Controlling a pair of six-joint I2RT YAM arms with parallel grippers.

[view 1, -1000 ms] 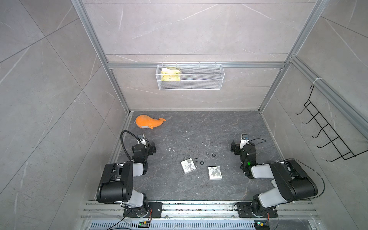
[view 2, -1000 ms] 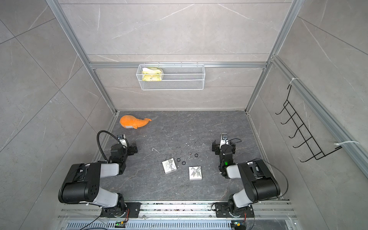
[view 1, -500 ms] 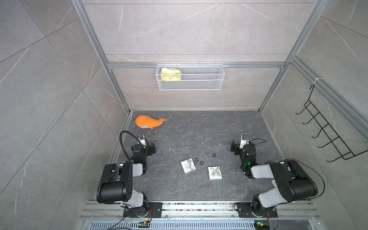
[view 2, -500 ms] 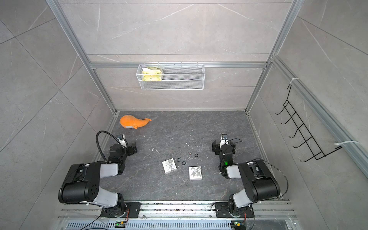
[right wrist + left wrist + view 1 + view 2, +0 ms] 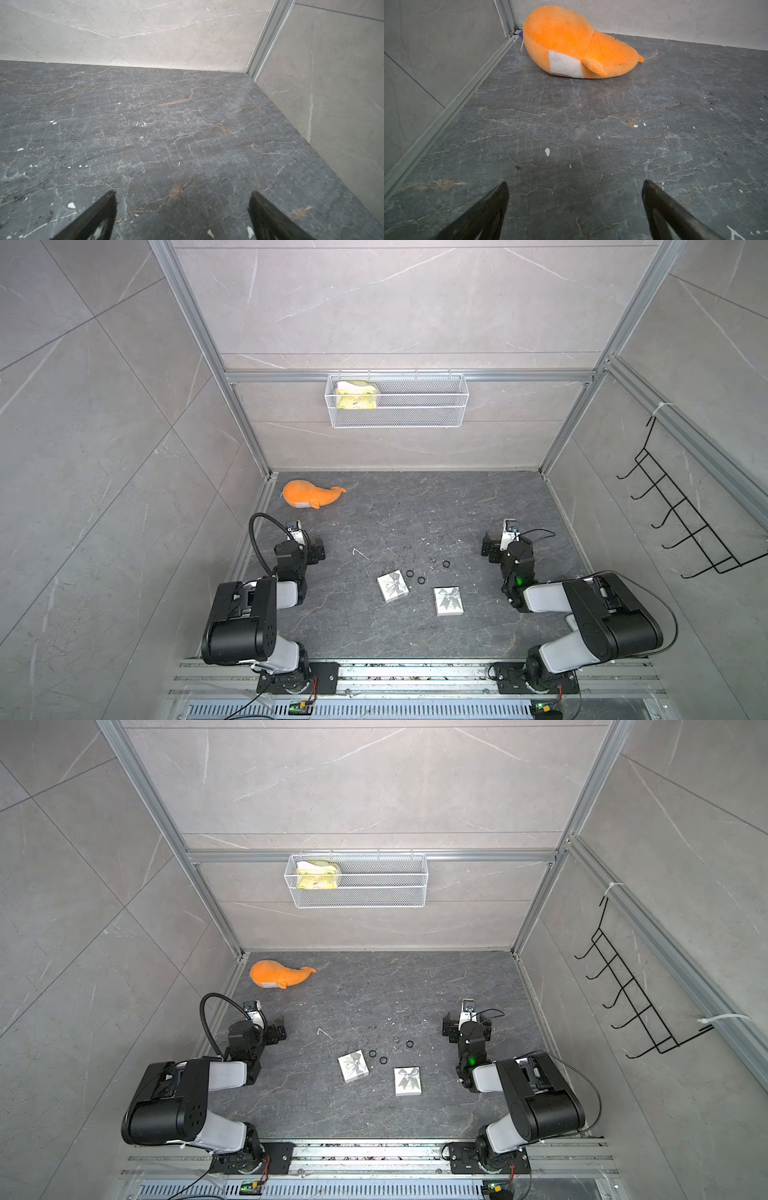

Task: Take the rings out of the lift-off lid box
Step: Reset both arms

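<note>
we see both arms drawn in at their own sides of the dark table (image 5: pixel 374 635), well apart from the things in the middle. the left gripper (image 5: pixel 574 185) is released, its jaws spread wide over bare table with nothing between them, facing the orange plush whale (image 5: pixel 571 41) in the far corner. the right gripper (image 5: pixel 181 194) is likewise released and empty, pointing at the opposite far corner. the rings (image 5: pixel 421 580) lie loose on the table, outside the two white boxes (image 5: pixel 392 586): two sit close together just beside the box nearer the left arm, and a third ring (image 5: pixel 446 563) lies apart, farther back. the second box (image 5: pixel 407 1081) sits nearer the right arm. each box shows a silver bow on top
</note>
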